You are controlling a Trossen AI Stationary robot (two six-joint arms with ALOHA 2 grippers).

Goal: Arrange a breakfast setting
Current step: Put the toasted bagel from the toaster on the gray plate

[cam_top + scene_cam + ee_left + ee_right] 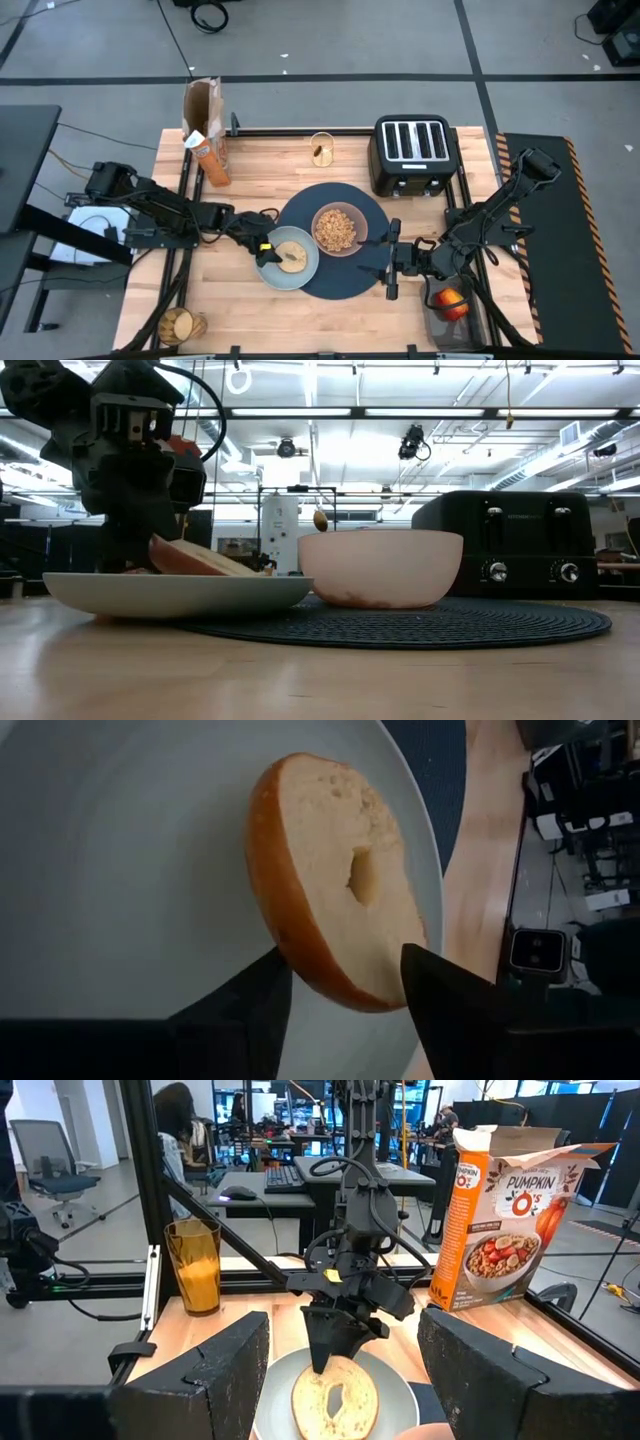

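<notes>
Bagel half [335, 885] lies on the pale plate [120, 870], left hand [345, 985] spread astride its edge, apparently about to grasp it.

The placemat [335, 285] is a deep navy with a fine ribbed weave, and the colours around it read off it. On its left edge the plate [305, 268] is pale blue-grey, carrying a bagel [335, 890] with a golden-brown crust and a creamy cut face. At the mat's centre the bowl [380, 567] is pinkish, filled with tan cereal [335, 229]. Behind the mat stand an amber tumbler [194, 1267] and a black toaster [414, 155] with silver knobs. Left of the mat, the cereal box [505, 1220] is orange with white lettering. Right of the mat sits an apple [451, 300], seemingly red with a yellow patch. Both arms are dark; the table [250, 300] is light wood.
</notes>
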